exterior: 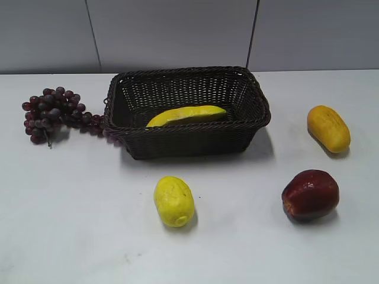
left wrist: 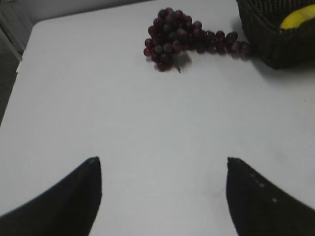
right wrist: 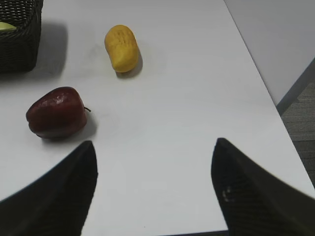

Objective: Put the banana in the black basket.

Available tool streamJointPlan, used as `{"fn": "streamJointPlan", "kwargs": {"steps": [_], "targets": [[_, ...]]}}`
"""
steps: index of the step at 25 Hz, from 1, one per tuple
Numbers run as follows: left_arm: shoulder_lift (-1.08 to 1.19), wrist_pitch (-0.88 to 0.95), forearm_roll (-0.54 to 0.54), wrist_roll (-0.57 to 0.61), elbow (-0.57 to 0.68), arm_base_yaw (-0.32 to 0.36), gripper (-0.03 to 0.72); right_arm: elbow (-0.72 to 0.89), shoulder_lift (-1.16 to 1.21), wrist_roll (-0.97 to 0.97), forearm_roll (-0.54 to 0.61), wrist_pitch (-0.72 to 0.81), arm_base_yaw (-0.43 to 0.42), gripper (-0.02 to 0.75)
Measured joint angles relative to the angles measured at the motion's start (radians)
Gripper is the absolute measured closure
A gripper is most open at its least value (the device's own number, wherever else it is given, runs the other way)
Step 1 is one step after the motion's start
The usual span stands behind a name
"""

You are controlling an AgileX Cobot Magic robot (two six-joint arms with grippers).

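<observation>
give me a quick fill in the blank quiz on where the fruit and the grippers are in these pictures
1. The banana lies inside the ____.
2. The grapes lie on the table by the black basket's ____ side in the exterior view.
3. The right gripper has its fingers spread and holds ____.
4. The fruit nearest the red apple in the right wrist view is the orange-yellow ____.

Missing words: black basket; left; nothing; mango

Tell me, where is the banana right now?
The banana lies inside the black basket, at the back middle of the table in the exterior view, with the grapes just left of the basket.
</observation>
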Motion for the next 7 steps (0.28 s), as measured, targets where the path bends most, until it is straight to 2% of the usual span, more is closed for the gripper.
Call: {"fn": "streamJointPlan", "kwargs": {"steps": [7], "targets": [[-0.052,0.003,0.002,0.0,0.003,0.0,0.102,0.0,0.0,0.0,0.0,-0.001,0.0,0.187]]}}
